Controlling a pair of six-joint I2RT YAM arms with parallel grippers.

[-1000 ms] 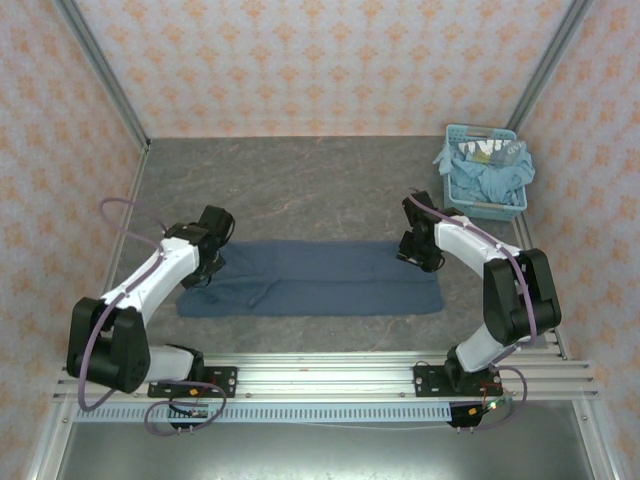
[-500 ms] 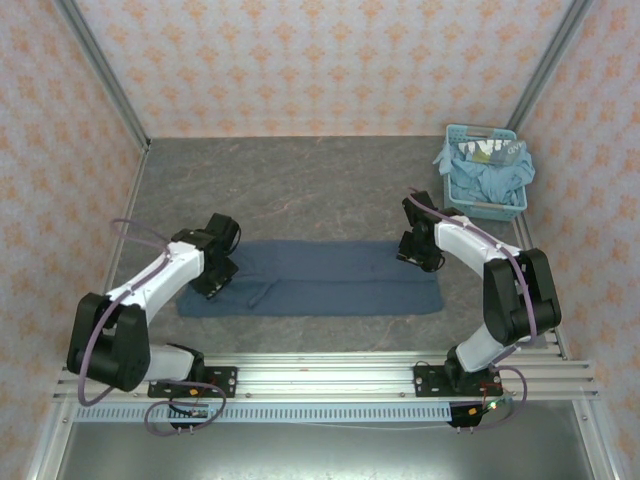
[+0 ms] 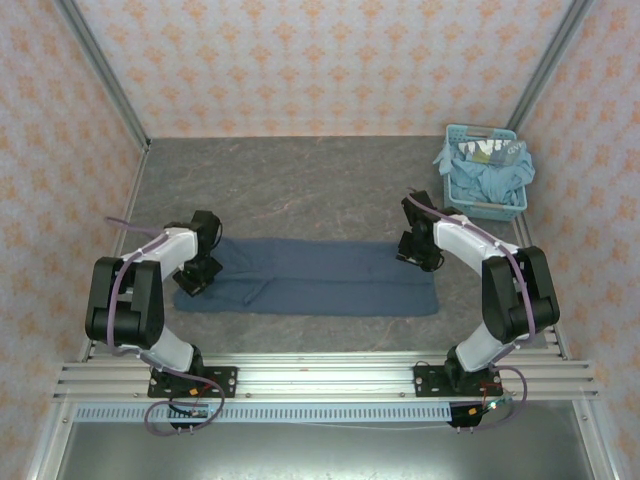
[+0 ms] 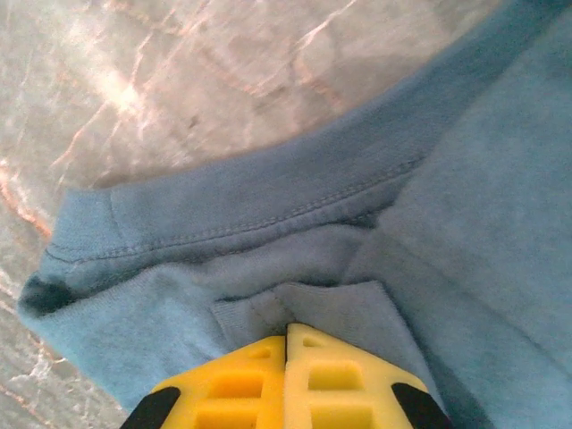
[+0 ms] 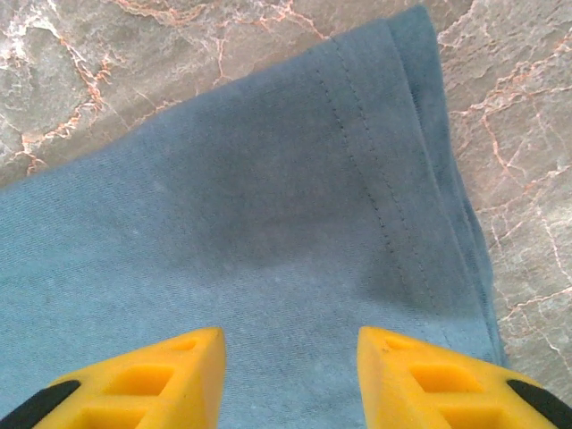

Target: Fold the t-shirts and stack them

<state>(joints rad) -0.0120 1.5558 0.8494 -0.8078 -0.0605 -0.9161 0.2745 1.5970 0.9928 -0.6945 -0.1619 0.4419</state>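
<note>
One dark blue t-shirt [image 3: 310, 280], folded into a long band, lies flat on the table [image 3: 320, 185], well apart from the basket [image 3: 484, 211] and on the arms' side of it. Two claws attend it.

- Left claw [image 4: 286, 332]: clenched, tips together at a raised pucker on the band's end farthest from the basket.
- Right claw [image 5: 288, 338]: released, fingers spread over the end nearest the basket, with cloth showing between them.

Risks, as we judge them:
- The left pinch may have caught one layer or none, so a lift could pull the fold apart or come up bare.
- A one-sided lift could drag the band askew.

Hard to make out:
- whether cloth sits between the left tips
- whether the right tips touch the cloth
- how many layers the band has
- how many pale blue shirts [image 3: 495, 180] are heaped in the basket
</note>
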